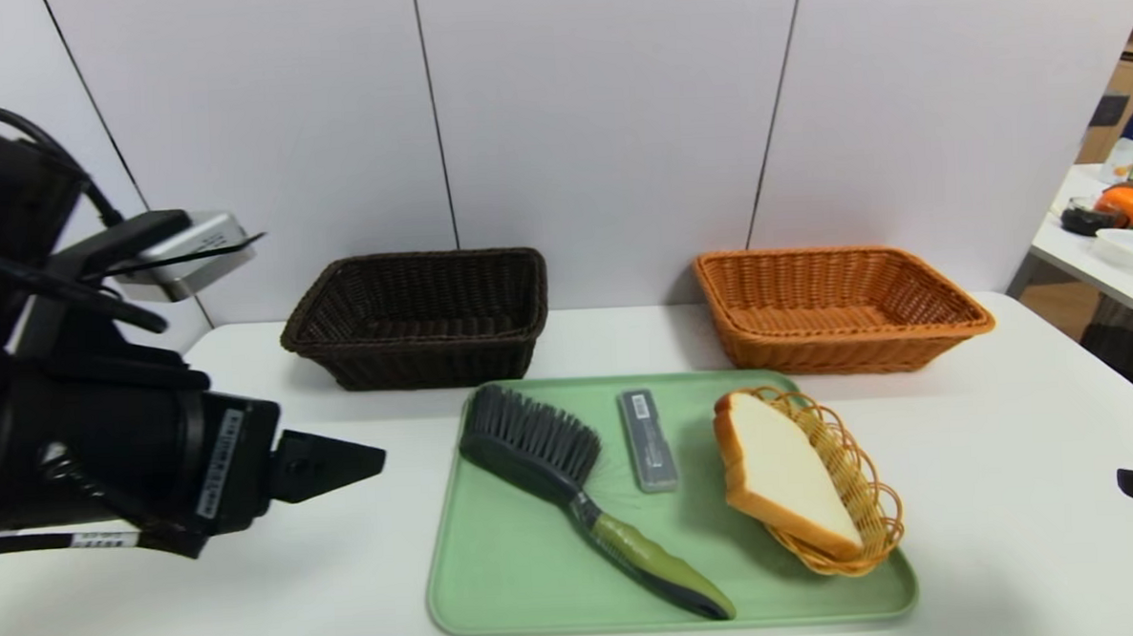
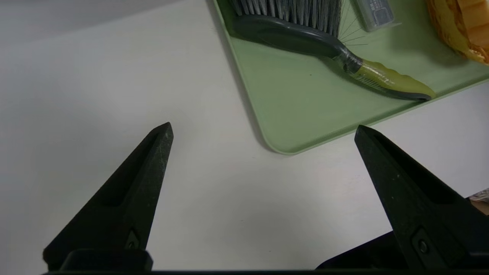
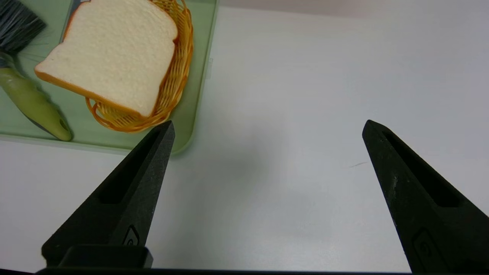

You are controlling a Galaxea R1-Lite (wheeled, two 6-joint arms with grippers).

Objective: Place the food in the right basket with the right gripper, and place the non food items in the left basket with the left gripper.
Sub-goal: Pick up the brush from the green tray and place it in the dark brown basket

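1. A white table (image 1: 1014, 490) carries a pale green rectangular plastic tray (image 1: 539, 568) near its front edge, with two large wicker baskets behind it against a white panelled wall.
2. The large rectangular dark brown wicker basket (image 1: 420, 315) stands behind the tray's left end; the large rectangular orange-tan wicker basket with flared sides (image 1: 839, 308) stands behind its right end. Both sit just beyond the tray, well apart from each other.
3. A dark grey bristle brush with an olive-green handle (image 1: 574, 490) lies diagonally on the tray's left half, bristle head toward the far left corner, handle tip near the front rim.
4. A slim grey rectangular case with a white barcode label (image 1: 647, 440) lies flat just beside the brush bristles, in the middle of the tray.
5. A thick slice of white bread with a tan-orange crust (image 1: 782, 474) leans tilted in a small yellow oval wicker dish with a looped rim (image 1: 856, 482) on the tray's right half.
6. The left gripper (image 2: 263, 130), a black claw with two long pointed jaws, hangs above bare table left of the tray, near its front left corner, jaws spread wide with nothing between them.
7. The right gripper (image 3: 267, 128), a matching black claw, hangs over bare table right of the tray, its jaws likewise spread wide and holding nothing; only a jaw tip shows at the head view's right edge.
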